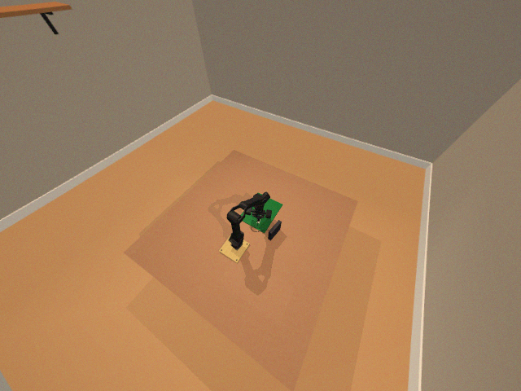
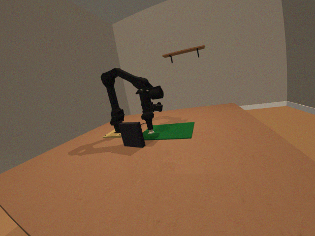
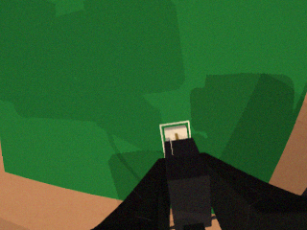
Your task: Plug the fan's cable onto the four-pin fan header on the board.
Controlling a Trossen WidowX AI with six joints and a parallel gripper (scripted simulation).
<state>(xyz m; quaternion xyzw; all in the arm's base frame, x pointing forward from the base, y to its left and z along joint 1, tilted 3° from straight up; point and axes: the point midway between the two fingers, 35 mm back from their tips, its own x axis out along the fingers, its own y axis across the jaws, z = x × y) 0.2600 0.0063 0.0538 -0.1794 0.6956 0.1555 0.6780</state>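
The green board [image 1: 273,207] [image 2: 175,131] [image 3: 240,38] lies flat. The pale fan header [image 2: 151,132] [image 3: 175,129] stands near one edge of it, inside a white printed outline [image 3: 175,123]. One brass-coloured pin [image 3: 177,136] shows just in front of the fingertips. My gripper [image 1: 258,219] [image 2: 150,129] [image 3: 182,162] points down at the header and is shut on the cable's plug. The fingers hide nearly all of the plug, so its depth on the pins cannot be told. The thin dark cable [image 1: 255,230] [image 2: 143,123] curves away behind the fingers.
The dark fan block [image 1: 274,230] [image 2: 132,134] stands upright beside the board, close to the arm. The arm's yellow base plate [image 1: 234,251] [image 2: 109,135] lies behind the fan in the exterior view. A wooden shelf [image 1: 31,9] [image 2: 184,51] hangs on the wall, far away.
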